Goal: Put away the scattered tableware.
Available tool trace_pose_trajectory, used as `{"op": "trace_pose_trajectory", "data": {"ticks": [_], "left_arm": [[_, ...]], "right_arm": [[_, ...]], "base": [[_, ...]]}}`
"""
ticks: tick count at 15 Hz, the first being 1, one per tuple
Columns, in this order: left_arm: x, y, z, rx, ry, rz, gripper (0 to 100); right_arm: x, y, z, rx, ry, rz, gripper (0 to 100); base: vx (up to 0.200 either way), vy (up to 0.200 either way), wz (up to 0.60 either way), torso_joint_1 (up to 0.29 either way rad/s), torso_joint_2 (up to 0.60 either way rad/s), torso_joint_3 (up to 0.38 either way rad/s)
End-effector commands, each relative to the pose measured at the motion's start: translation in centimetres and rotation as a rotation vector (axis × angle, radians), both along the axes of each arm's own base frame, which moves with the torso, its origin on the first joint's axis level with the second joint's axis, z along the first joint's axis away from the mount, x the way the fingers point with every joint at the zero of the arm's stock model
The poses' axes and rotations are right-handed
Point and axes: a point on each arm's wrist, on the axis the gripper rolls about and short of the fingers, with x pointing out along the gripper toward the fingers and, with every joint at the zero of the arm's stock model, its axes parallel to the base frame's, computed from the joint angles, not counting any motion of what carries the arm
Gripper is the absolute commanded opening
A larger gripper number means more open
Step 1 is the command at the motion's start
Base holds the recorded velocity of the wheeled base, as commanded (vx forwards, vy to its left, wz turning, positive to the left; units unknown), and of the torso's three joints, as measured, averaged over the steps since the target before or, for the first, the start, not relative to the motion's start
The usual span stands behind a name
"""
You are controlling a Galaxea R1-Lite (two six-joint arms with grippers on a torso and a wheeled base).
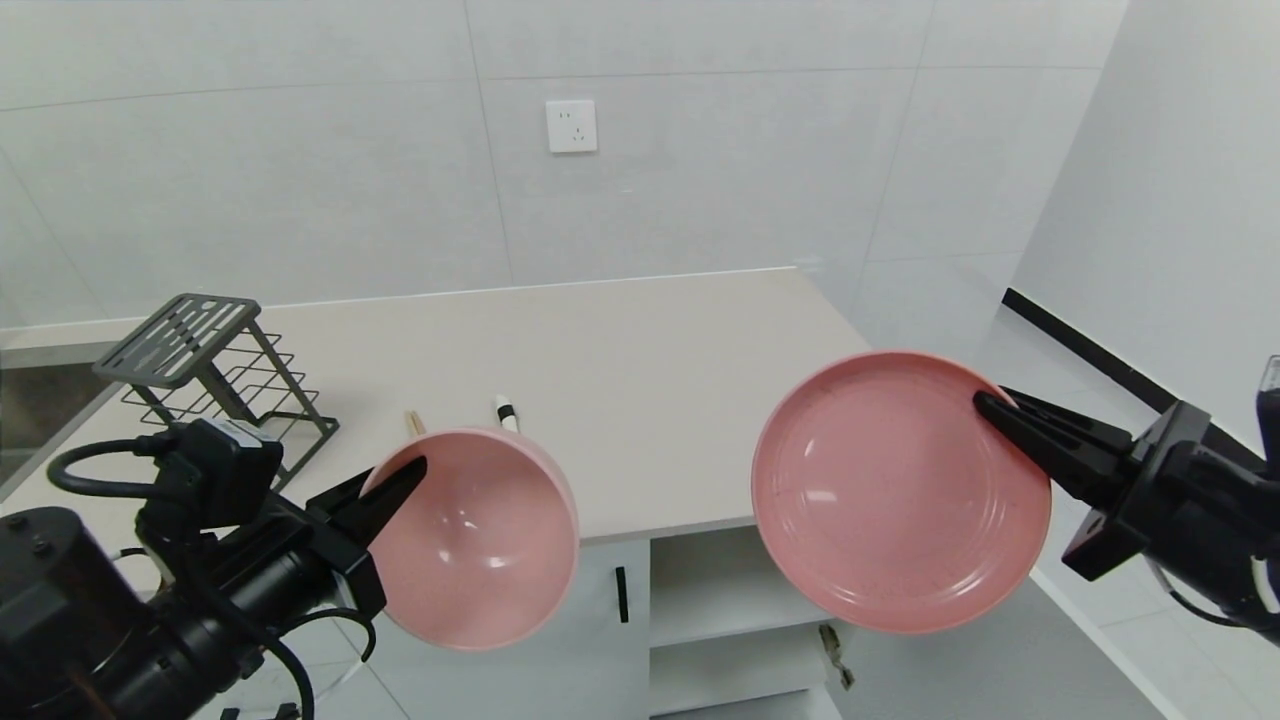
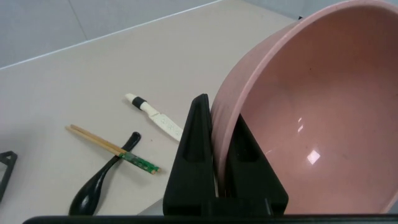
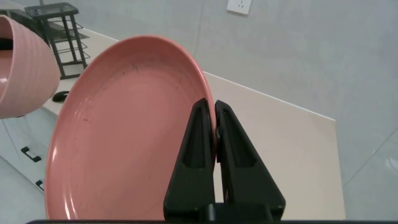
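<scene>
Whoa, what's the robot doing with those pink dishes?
It is tidying up. Its left gripper pinches the rim of a pink bowl, and its right gripper pinches the rim of a pink plate, both held in the air by the counter. On the counter lie chopsticks, a black spoon and a white utensil.

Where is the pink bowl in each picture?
Head view: pink bowl low on the robot's left, rim pinched by the left gripper.
Left wrist view: pink bowl close up, in that gripper.
Right wrist view: pink bowl far off, past the pink plate.
Shared landmark: the black wire rack on the counter beyond the pink bowl, in head and right wrist views.
</scene>
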Motion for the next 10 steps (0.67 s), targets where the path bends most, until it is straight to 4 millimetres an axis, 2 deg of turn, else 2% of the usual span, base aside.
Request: {"op": "trace_pose_trajectory", "data": {"ticks": [1, 10], "left_arm": [[-0.12, -0.27, 0.00, -0.014, 0.008, -0.016, 0], [-0.57, -1.04, 0.05, -0.021, 0.008, -0.065, 0]], "right_arm": [[-0.01, -0.01, -0.02, 0.000, 0.001, -0.001, 0], [0.11, -0.18, -0.08, -0.001, 0.004, -0.012, 0]], "base": [[0.000, 0.000, 0.00, -0.110, 0.21, 0.110], [0.000, 0.000, 0.00, -0.134, 0.27, 0.135]]}}
